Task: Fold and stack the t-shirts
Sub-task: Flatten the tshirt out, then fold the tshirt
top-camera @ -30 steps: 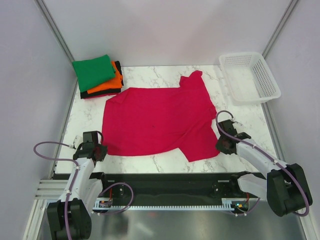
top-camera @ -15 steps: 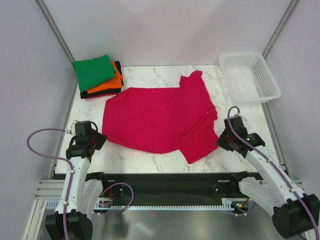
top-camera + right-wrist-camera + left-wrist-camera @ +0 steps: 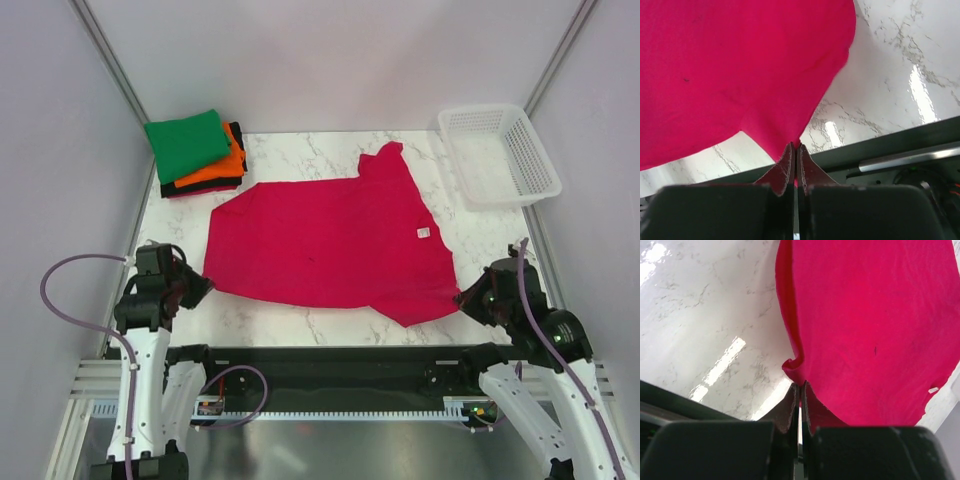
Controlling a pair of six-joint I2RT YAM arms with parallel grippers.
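The marble table carries the pink shirt, spread flat in the middle, with the folded pile at the far left corner. The left gripper is clamped tight on the shirt's near left corner, and the right gripper on its near right corner. Each bite is thin, so a hard pull could slip a corner free and skew the fold. Only the wrist cameras show cloth between the jaws. Only the overhead camera shows the pile; the left wrist camera also shows the small white label.

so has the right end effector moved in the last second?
Yes: right end effector moved upward, lifting a corner of the crimson t-shirt.
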